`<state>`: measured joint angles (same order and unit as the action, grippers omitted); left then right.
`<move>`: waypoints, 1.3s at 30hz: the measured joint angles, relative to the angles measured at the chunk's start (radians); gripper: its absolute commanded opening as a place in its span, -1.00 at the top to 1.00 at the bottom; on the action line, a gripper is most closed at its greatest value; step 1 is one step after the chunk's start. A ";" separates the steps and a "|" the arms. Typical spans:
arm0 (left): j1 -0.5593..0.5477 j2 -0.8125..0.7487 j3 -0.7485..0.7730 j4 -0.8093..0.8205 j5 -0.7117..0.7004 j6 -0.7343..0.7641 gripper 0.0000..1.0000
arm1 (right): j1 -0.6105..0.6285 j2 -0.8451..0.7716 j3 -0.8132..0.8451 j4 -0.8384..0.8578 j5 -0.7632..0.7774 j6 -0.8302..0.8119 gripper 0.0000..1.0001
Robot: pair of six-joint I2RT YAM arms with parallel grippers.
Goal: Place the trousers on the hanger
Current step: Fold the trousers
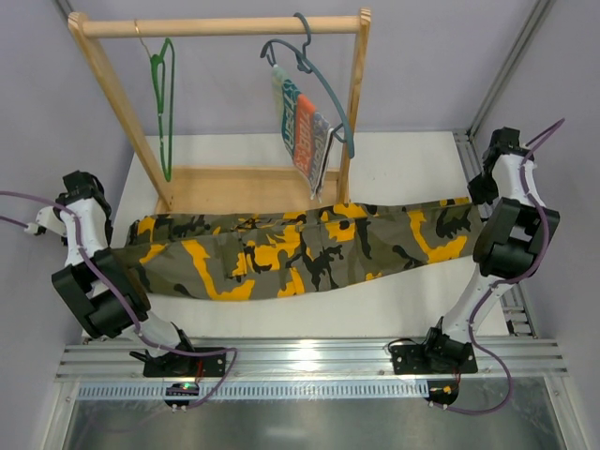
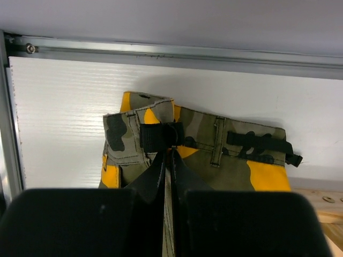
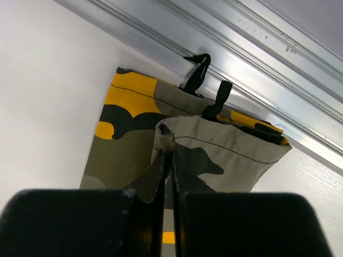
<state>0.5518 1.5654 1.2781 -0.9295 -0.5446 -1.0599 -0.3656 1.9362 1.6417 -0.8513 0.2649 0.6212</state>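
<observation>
The camouflage trousers (image 1: 309, 248) lie stretched across the white table, waist at the left and leg ends at the right. In the left wrist view my left gripper (image 2: 170, 155) is shut on the waistband (image 2: 161, 136), beside a black strap and a belt loop. Over on the right wrist view, my right gripper (image 3: 171, 155) is shut on a folded leg hem (image 3: 167, 138), with the second leg end lying beneath it. The thin green hanger (image 1: 165, 112) hangs from the left part of the wooden rail, behind the trousers and apart from both grippers.
A wooden rack (image 1: 220, 26) stands at the back of the table, its base board just behind the trousers. A grey-blue hanger (image 1: 319, 80) on the rail carries a striped cloth (image 1: 305, 141). Metal rails (image 1: 309, 356) border the table's near and right edges.
</observation>
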 measured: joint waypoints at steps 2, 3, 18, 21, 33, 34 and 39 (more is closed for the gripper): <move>0.000 0.005 0.000 0.016 0.012 0.017 0.99 | 0.000 0.024 0.005 0.002 -0.006 -0.003 0.93; 0.000 0.006 0.000 0.027 0.020 0.023 0.99 | 0.000 0.034 0.008 0.005 -0.011 -0.003 0.92; 0.022 -0.051 -0.101 0.276 0.169 0.095 -0.78 | -0.006 0.026 -0.003 0.145 -0.092 -0.070 -0.05; 0.016 -0.126 -0.137 0.292 0.201 0.127 -1.00 | -0.006 -0.068 -0.108 0.172 -0.131 -0.077 -0.09; -0.029 -0.374 -0.354 0.344 0.239 0.206 -0.96 | -0.044 -0.433 -0.517 0.215 -0.191 -0.085 -0.11; -0.029 -0.373 -0.357 0.335 0.237 0.206 -0.96 | -0.058 -0.435 -0.542 0.222 -0.189 -0.085 -0.11; -0.029 -0.367 -0.347 0.260 0.200 0.199 -0.94 | -0.092 -0.438 -0.642 0.263 -0.190 -0.083 -0.11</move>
<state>0.5224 1.1980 0.9310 -0.6693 -0.3447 -0.8612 -0.4576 1.4986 1.0000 -0.5880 0.0753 0.5385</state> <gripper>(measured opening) 0.970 0.557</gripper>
